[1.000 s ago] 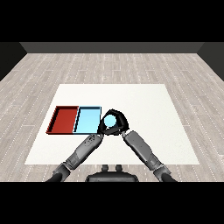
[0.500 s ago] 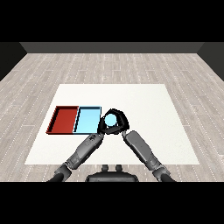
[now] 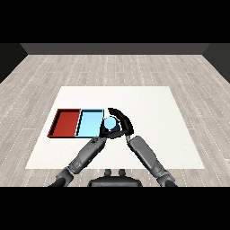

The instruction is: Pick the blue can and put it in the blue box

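Head view: left hand (image 3: 122, 122) is at the blue can (image 3: 110, 122), by the blue tray's (image 3: 90, 124) right edge; the left fingers cannot be told. Right hand (image 3: 103, 133) sits just beside it, open.

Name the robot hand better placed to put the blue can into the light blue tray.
Left. The left robot hand is already at the blue can, right beside the light blue tray, though its fingers cannot be told. The right robot hand sits close to the can but does not appear to hold it.
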